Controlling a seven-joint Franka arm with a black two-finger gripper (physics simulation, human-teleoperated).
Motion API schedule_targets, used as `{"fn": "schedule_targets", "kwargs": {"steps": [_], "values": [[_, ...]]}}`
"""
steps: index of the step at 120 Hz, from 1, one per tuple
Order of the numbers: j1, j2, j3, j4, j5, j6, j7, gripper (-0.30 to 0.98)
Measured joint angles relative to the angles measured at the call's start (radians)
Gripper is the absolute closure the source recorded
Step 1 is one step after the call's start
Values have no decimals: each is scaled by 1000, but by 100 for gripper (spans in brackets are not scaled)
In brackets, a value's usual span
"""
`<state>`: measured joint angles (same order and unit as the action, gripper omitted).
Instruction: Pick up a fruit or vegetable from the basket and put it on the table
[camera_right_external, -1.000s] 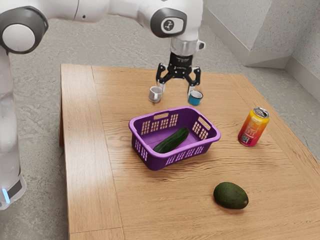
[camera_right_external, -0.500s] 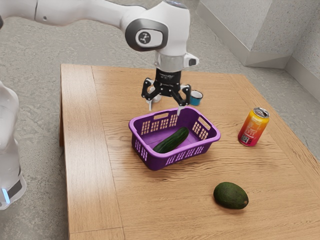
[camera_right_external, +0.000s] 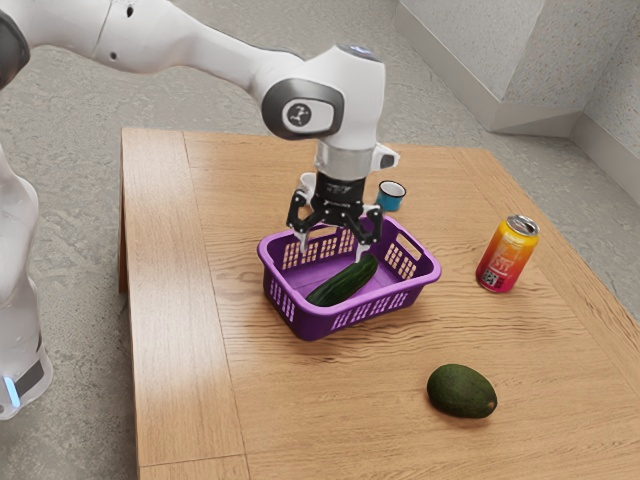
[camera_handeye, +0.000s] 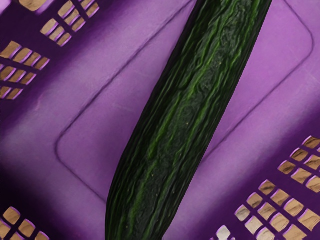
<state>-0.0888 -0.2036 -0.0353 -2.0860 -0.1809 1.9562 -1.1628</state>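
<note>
1. In the exterior view, the gripper (camera_right_external: 333, 250) is held over the basket (camera_right_external: 375, 298), with its fingers spread apart. The cucumber (camera_right_external: 345, 282) is contained in the basket. The blue cup (camera_right_external: 391, 196) and the white mug (camera_right_external: 307, 182), partly hidden by the gripper, are set beyond the basket. The can (camera_right_external: 507, 255) is stood upright to the basket's side, toward the exterior view's right; the avocado (camera_right_external: 461, 391) is placed nearer the camera than the basket.
2. In the wrist view, the cucumber is seen lengthwise above the basket's floor, between perforated walls.
</note>
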Motion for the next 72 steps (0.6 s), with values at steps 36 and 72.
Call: {"fn": "schedule_targets", "kwargs": {"steps": [36, 72], "values": [[25, 3, -18, -12, 0, 19, 31, 0], [47, 82, -15, -3, -20, 44, 53, 0]]}}
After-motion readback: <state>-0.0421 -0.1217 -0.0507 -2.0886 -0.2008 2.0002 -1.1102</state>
